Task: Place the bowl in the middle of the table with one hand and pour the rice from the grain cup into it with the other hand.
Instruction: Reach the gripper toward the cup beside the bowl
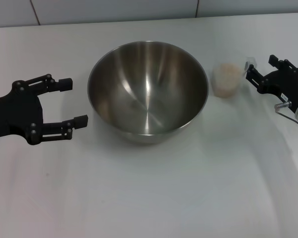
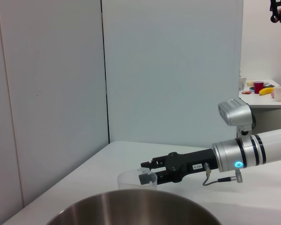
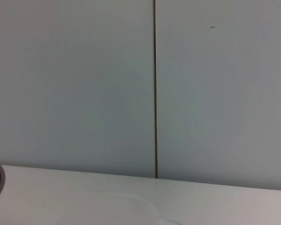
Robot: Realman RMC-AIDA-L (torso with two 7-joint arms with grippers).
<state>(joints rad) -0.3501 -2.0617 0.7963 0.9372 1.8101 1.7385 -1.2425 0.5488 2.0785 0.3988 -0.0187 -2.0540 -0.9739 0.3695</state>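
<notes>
The big steel bowl (image 1: pixel 148 91) stands upright and empty on the white table (image 1: pixel 149 198), a little behind its middle. My left gripper (image 1: pixel 73 101) is open just to the bowl's left, apart from its rim. The clear grain cup (image 1: pixel 227 79), filled with pale rice (image 1: pixel 227 71), stands upright close to the bowl's right side. My right gripper (image 1: pixel 260 68) is open immediately to the right of the cup, holding nothing. The left wrist view shows the bowl's rim (image 2: pixel 136 206), the grain cup (image 2: pixel 133 180) and the right gripper (image 2: pixel 147 171) beside it.
Grey wall panels (image 1: pixel 114 10) rise behind the table's far edge. In the left wrist view a distant side table (image 2: pixel 264 96) carries a red cup, a banana and a white cup. The white tabletop stretches in front of the bowl.
</notes>
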